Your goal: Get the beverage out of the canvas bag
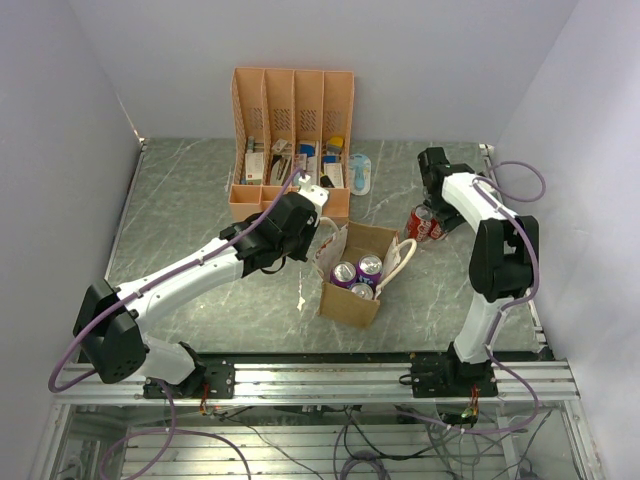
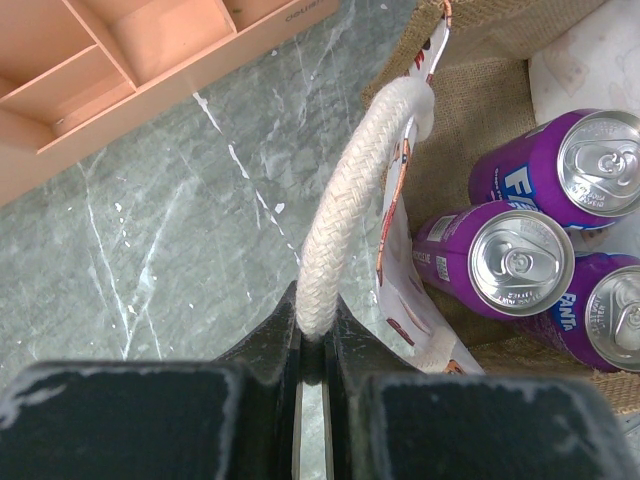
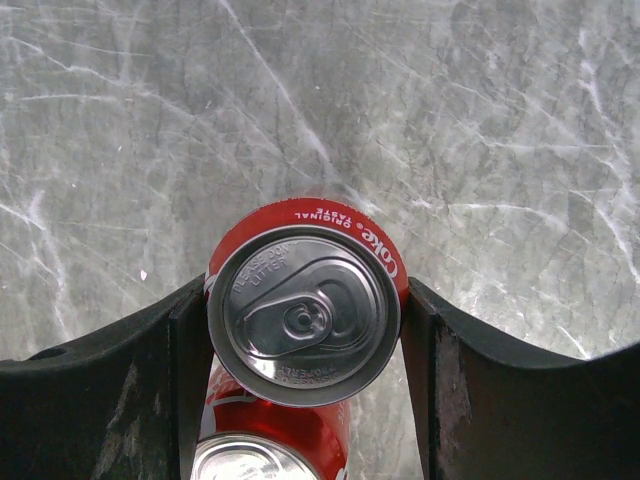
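The tan canvas bag point(image 1: 350, 300) stands open mid-table with three purple Fanta cans point(image 1: 357, 273) upright inside; they also show in the left wrist view point(image 2: 520, 262). My left gripper point(image 1: 318, 215) is shut on the bag's white rope handle point(image 2: 350, 200), at the bag's left rim point(image 2: 318, 322). My right gripper point(image 1: 436, 212) is right of the bag, its fingers closed against both sides of an upright red Coke can point(image 3: 303, 310). A second red Coke can point(image 3: 265, 450) stands right beside it.
A salmon-pink slotted desk organizer point(image 1: 290, 110) with small items stands at the back, just behind my left gripper. A white and blue object point(image 1: 360, 172) lies to its right. A printed white panel forms the bag's side. Walls close in on three sides.
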Robot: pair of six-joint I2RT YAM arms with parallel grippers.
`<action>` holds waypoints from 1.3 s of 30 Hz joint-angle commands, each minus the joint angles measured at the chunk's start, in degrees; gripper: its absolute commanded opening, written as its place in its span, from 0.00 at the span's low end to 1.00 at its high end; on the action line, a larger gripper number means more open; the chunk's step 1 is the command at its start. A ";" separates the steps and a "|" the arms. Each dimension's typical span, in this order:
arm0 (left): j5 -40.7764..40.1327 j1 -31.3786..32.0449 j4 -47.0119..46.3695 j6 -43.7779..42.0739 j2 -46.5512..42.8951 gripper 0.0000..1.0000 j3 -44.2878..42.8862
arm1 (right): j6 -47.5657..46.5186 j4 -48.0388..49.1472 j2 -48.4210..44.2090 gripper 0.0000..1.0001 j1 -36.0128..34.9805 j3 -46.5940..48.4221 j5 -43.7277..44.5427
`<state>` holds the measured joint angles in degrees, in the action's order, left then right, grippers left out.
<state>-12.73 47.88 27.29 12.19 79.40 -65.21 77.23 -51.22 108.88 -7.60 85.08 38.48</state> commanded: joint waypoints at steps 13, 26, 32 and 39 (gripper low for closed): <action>-0.57 -0.53 0.57 -1.10 -1.09 0.07 -1.85 | -1.87 -1.17 0.31 0.77 -1.10 2.49 2.80; 0.04 -0.50 0.58 -1.23 -0.44 0.07 -2.09 | -14.08 3.34 -10.90 0.95 -1.17 -2.35 -0.50; -0.48 -0.50 0.62 -1.44 -0.77 0.07 -1.93 | -30.99 3.71 -16.52 0.98 -1.14 -3.41 -4.47; 0.14 -0.50 0.49 -1.46 -0.11 0.07 -1.86 | -49.36 12.59 -26.99 0.98 -1.34 -11.73 -16.46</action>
<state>-12.64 47.88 27.29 11.81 79.40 -65.21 41.08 -45.32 89.21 -8.49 79.26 30.65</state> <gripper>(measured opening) 0.150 0.983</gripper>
